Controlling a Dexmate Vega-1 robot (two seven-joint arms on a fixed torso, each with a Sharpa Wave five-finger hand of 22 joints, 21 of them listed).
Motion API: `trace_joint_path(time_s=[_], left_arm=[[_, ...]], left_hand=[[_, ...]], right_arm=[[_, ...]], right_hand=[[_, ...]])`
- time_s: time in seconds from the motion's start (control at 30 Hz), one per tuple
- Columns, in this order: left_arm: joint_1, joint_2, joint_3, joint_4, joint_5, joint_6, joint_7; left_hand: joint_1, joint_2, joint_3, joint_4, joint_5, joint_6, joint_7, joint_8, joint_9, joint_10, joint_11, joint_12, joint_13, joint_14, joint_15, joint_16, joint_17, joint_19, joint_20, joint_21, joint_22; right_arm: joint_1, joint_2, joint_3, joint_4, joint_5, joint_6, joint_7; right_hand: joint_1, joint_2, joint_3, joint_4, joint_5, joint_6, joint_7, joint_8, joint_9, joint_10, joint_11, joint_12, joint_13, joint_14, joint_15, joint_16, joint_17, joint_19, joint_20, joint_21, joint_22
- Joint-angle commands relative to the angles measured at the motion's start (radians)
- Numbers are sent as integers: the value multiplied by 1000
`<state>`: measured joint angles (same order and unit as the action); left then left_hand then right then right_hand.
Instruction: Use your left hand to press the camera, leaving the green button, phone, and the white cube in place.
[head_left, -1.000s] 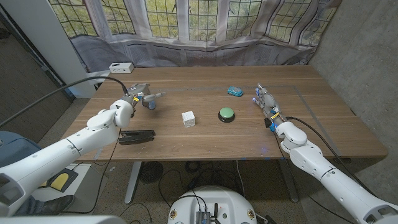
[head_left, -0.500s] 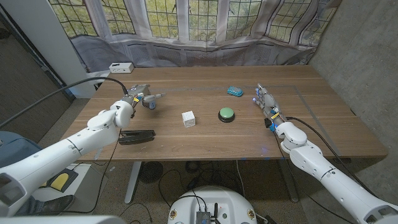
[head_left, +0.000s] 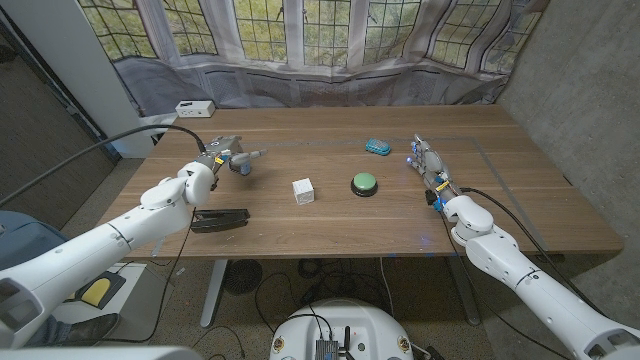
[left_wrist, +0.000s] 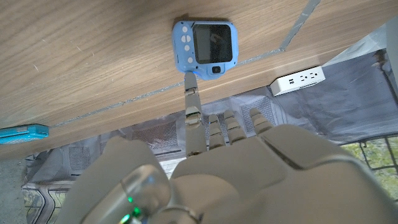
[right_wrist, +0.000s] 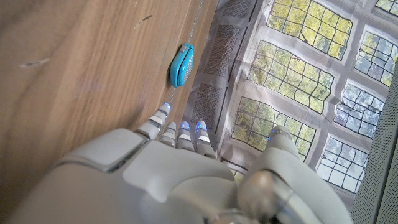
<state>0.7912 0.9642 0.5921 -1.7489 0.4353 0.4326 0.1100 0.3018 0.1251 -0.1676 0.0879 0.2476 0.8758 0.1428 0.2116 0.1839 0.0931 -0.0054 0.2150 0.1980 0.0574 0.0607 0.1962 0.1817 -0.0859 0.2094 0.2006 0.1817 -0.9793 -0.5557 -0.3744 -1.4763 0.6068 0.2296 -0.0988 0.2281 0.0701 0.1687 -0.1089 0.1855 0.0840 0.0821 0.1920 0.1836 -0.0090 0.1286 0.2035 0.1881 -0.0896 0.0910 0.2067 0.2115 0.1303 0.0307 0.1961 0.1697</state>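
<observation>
Just ahead of our left hand (left_wrist: 249, 174), we are hovering above the blue camera (left_wrist: 205, 48) with one extended finger, others curled.

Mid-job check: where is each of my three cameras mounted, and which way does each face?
Head view: on the robot's head, looking down over the table; both arms enter from the bottom corners.
Left wrist view: behind the left robot hand, whose extended finger points at the blue camera.
Right wrist view: behind the right robot hand, facing the windows.
Shared: the teal phone.
</observation>
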Motion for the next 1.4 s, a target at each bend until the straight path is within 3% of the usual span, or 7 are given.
trace_joint_path(time_s=[0.03,0.53,1.4], left_arm=[[11,-3,-5,5,-19,0,7],[16,-3,-1,3,-26,11,15],[9,0,3,-11,-13,15,15]], left_hand=[[13,2,3,-4,-4,21,6,7,5,9,-4,6,1,7,2,-2,2,7,3,1,2],[19,4,5,-6,-5,29,17,6,5,15,-6,8,1,6,1,-3,2,8,2,1,3],[26,6,8,-7,-8,19,0,-3,5,12,-5,6,1,7,2,-3,2,9,3,1,3]], right_arm=[[9,7,-5,11,-2,5,4],[12,5,-6,10,-4,5,7],[-4,-2,3,-5,-3,16,2]], right_hand=[[-3,6,6,0,1,9,-3,1,3,3,-3,-1,4,3,7,-2,2,4,7,-2,4],[-4,6,6,0,1,12,-4,2,3,6,-5,0,4,3,9,-1,2,3,7,-2,4],[-5,6,6,0,1,15,-5,2,4,9,-5,0,4,5,9,-1,3,3,8,-1,4]])
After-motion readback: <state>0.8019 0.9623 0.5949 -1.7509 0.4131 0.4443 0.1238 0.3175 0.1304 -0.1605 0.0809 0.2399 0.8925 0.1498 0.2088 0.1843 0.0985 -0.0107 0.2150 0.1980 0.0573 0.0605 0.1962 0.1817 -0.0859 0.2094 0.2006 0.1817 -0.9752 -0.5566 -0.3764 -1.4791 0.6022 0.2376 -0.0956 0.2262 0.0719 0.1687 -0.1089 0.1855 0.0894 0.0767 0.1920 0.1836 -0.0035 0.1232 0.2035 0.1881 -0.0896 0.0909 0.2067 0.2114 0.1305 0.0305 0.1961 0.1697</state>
